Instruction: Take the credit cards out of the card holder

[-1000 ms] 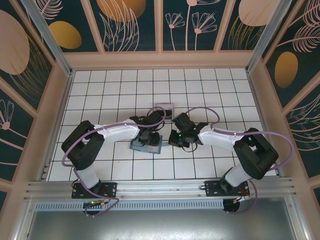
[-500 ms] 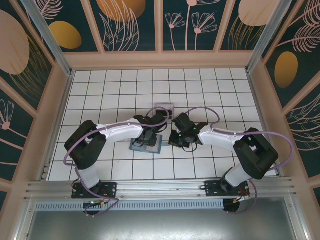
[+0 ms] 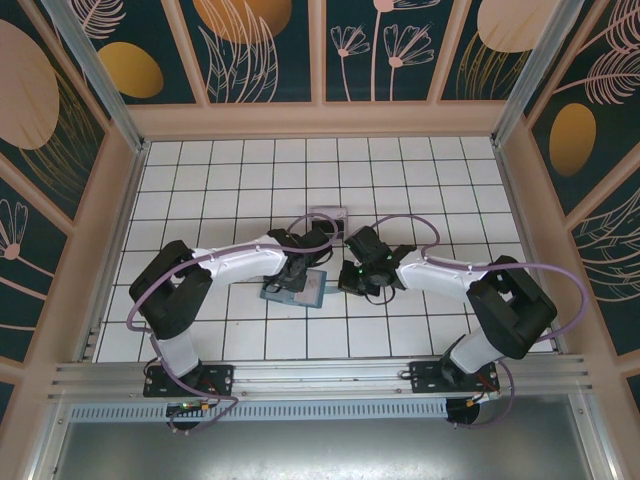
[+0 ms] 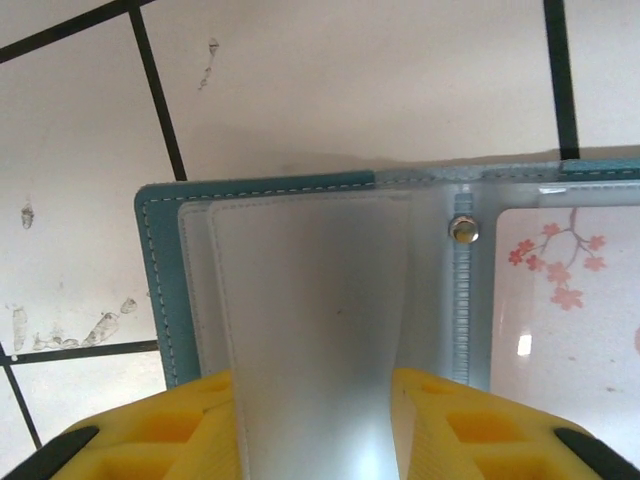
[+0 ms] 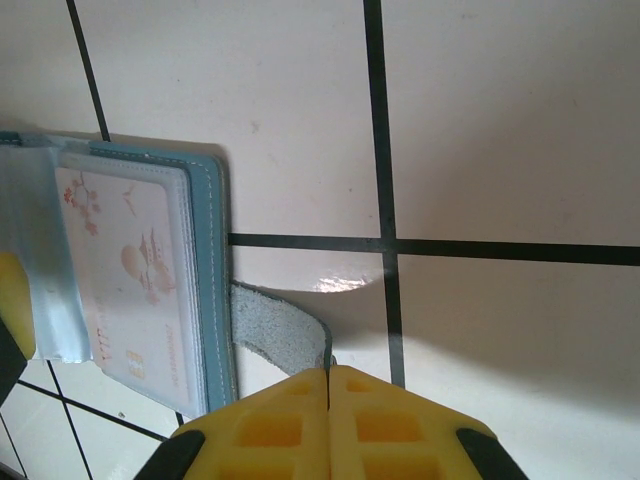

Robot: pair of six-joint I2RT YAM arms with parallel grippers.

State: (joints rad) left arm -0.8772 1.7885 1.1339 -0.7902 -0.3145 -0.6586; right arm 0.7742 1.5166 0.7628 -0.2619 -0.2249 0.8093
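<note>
The teal card holder (image 3: 298, 293) lies open on the tiled floor mid-table. Over its far edge hovers my left gripper (image 3: 303, 267). In the left wrist view the card holder (image 4: 158, 280) shows frosted sleeves, and one sleeve leaf (image 4: 310, 290) rises between the parted yellow fingers of the open left gripper (image 4: 315, 382). A pale credit card (image 4: 570, 300) with pink blossoms sits in the sleeve to the right. My right gripper (image 5: 328, 372) is shut on the holder's grey strap (image 5: 275, 335) beside the teal edge (image 5: 212, 270). The same whitish-pink credit card (image 5: 125, 270) sits in a sleeve there.
A clear plastic box (image 3: 328, 213) stands just beyond the two grippers. Wooden walls (image 3: 110, 200) fence the tiled floor left, right and back. Bare tiles lie on all sides of the card holder.
My left gripper has shifted slightly to the left over the holder and its fingers have spread a little. The right arm and the holder have stayed put.
</note>
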